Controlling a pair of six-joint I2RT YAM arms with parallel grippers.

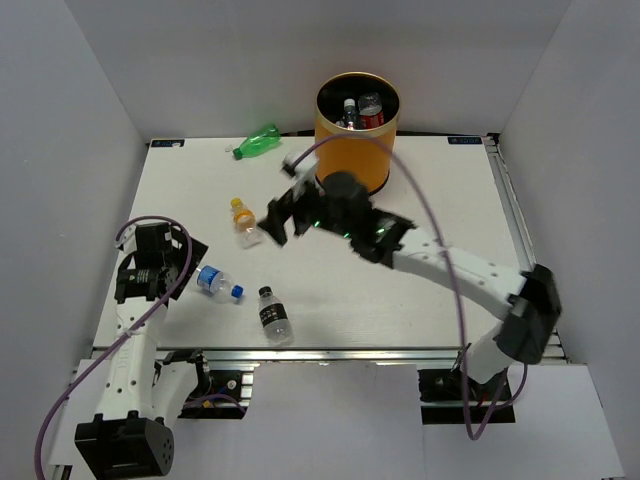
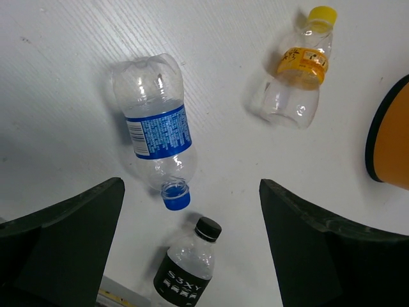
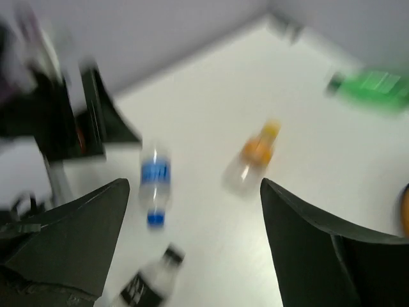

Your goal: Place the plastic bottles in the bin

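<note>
Left fingers [image 2: 64, 236] are spread wide and hold nothing. They hang over the blue bottle [image 2: 156, 128], which lies on its side with its cap toward the black bottle [image 2: 188, 268] just beside it. I think the blue one is theirs to take. A good way is to come straight down with one finger on each long side of the label. Then squeeze the middle so it cannot roll off. The orange-cap bottle [image 1: 244, 222] lies a bit farther back, and the green bottle [image 1: 258, 140] lies near the far edge. Right fingers [image 3: 70, 236] are wide and empty too, up in the air by the orange-cap bottle. That view is blurry. The bin [image 1: 350, 165] stands at the back, right of the middle, with a red bottle [image 1: 371, 110] and one more inside. Four bottles lie outside it. The bench [image 1: 350, 290] is white, flat and smooth, so round bottles may roll. Plain pale walls [image 1: 90, 120] close it in on three sides.
</note>
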